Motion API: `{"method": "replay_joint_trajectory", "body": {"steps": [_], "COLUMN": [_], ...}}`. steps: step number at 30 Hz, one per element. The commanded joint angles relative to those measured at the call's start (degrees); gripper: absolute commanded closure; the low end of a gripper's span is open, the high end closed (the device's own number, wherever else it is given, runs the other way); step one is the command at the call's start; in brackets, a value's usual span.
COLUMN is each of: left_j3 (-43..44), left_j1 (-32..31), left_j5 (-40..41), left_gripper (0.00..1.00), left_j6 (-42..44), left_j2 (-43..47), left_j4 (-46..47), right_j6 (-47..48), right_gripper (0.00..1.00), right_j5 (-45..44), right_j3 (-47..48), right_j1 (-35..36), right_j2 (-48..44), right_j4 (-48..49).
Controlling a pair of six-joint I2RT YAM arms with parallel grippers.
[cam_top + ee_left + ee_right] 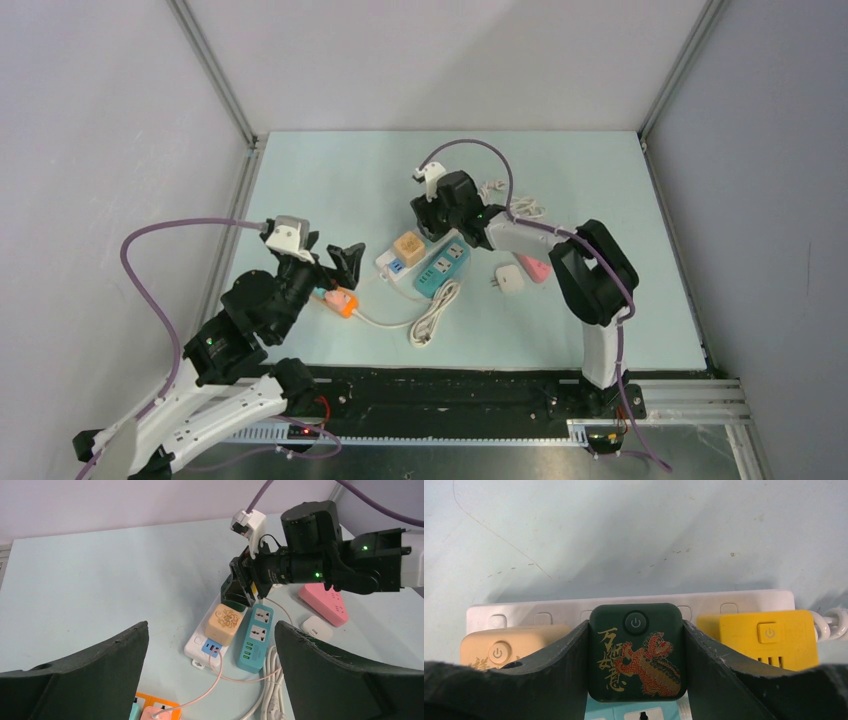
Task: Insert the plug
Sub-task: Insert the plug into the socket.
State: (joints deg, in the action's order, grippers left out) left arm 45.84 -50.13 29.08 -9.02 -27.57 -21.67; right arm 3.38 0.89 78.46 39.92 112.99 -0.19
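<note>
My right gripper (635, 630) is shut on a dark green cube plug (636, 652) with a red and gold dragon print. It holds the plug over the white power strip (624, 611), between a beige cube plug (509, 647) and a yellow one (764, 637). I cannot tell whether the plug is seated. In the top view the right gripper (440, 215) is at the strip's far end (388, 262). My left gripper (340, 265) is open and empty, left of the strip. In its wrist view, the strip (200, 647) and the beige cube (226, 624) lie ahead between its fingers (75, 675).
A teal power strip (443, 267) lies beside the white one. A pink strip (535, 267) and a white adapter (509, 279) lie to its right. An orange strip (343, 302) sits under the left gripper. A coiled white cable (435, 312) lies near the front.
</note>
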Motion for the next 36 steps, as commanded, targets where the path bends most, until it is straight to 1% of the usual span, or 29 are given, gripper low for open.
{"method": "replay_joint_trajectory", "body": {"steps": [1, 6, 12, 16, 25, 31, 36], "left_j3": [-0.4, -0.4, -0.4, -0.5, -0.7, -0.7, -0.7], "left_j1": [0.1, 0.1, 0.1, 0.1, 0.1, 0.1, 0.1], "left_j5": [1.6, 1.5, 1.6, 1.7, 1.8, 1.7, 1.8], "left_gripper": [0.00, 0.00, 0.00, 0.00, 0.00, 0.00, 0.00], "left_j6": [0.1, 0.1, -0.1, -0.1, -0.1, -0.2, -0.3], "left_j2": [0.6, 0.1, 0.1, 0.3, 0.2, 0.2, -0.2], "left_j4": [1.0, 1.0, 1.0, 1.0, 1.0, 1.0, 1.0], "right_j6": [-3.1, -4.9, -5.1, -5.6, -10.2, -11.9, -12.2], "right_gripper": [1.00, 1.00, 1.00, 1.00, 1.00, 1.00, 1.00], "right_j5": [0.2, -2.8, -5.3, -7.4, -9.1, -9.2, -10.1], "right_j3": [-8.5, -14.2, -16.2, -16.5, -18.1, -20.0, -17.6], "right_j1": [1.5, 1.9, 3.0, 4.1, 5.4, 5.8, 5.6], "right_j2": [0.5, -2.9, -3.9, -2.9, 0.7, -0.8, -2.7], "right_j4": [-5.1, 1.3, 5.9, 7.0, 8.5, 10.9, 10.8]}}
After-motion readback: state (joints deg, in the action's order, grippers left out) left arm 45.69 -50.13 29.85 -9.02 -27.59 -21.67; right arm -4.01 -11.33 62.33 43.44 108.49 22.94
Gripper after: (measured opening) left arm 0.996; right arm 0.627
